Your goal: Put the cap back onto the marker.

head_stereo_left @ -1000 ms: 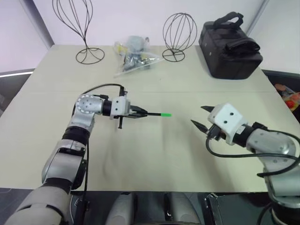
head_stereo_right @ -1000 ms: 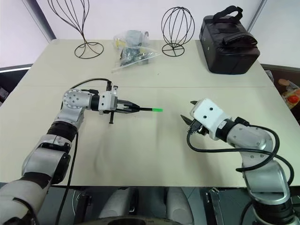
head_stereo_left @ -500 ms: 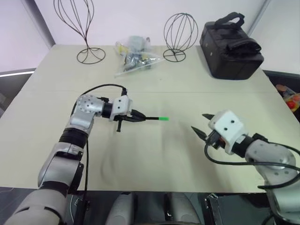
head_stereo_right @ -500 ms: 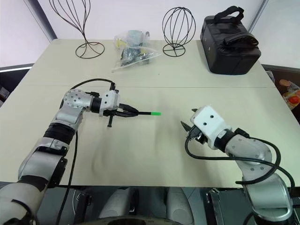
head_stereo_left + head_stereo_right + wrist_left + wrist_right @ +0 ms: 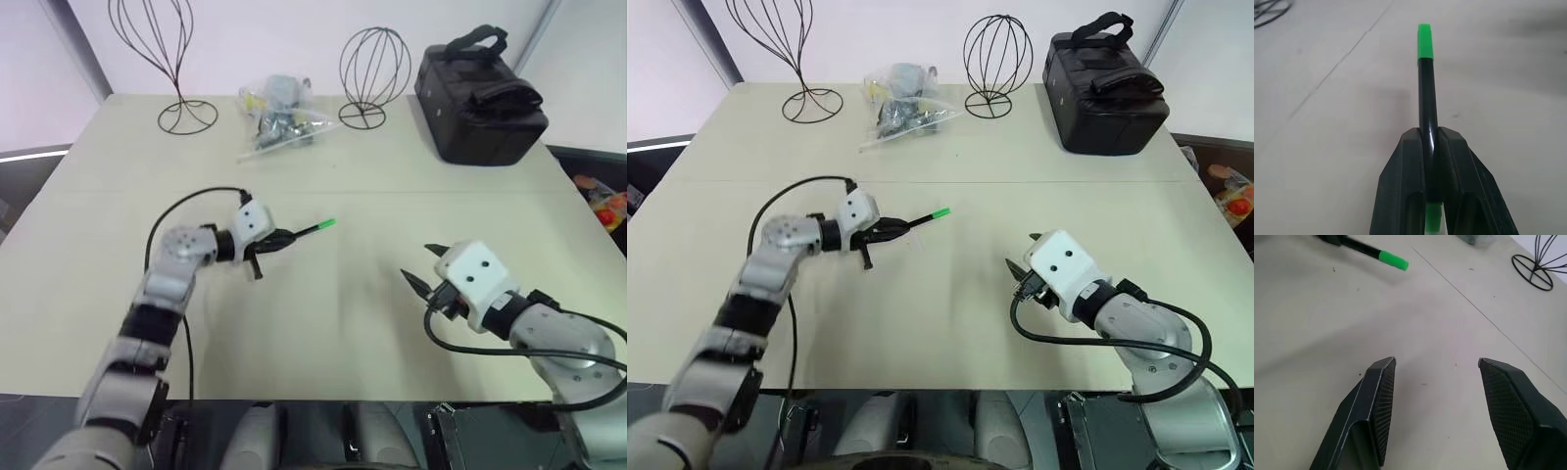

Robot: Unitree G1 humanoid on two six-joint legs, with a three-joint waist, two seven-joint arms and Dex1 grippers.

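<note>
My left gripper (image 5: pixel 277 238) is shut on the black marker (image 5: pixel 304 231), which sticks out past its fingertips toward the table's middle. The green cap (image 5: pixel 327 224) sits on the marker's far end. In the left wrist view the fingers (image 5: pixel 1408 161) pinch the shaft (image 5: pixel 1427 93), with the cap (image 5: pixel 1425 41) at its tip. My right gripper (image 5: pixel 419 264) hovers at the near right of the table, open and holding nothing, well apart from the marker. In the right wrist view its fingers (image 5: pixel 1378 396) stand wide, with the cap (image 5: pixel 1393 260) far beyond them.
A black bag (image 5: pixel 480 98) stands at the back right. A clear plastic bag of small items (image 5: pixel 279 122) lies at the back centre between two black wire stands (image 5: pixel 181 59) (image 5: pixel 372 69). The beige table (image 5: pixel 333 323) is bare between the arms.
My left hand has sunk and drawn back to the near left while its wrist turned. The marker now slants toward the far right instead of pointing straight right. The right gripper has shifted slightly toward the near side.
</note>
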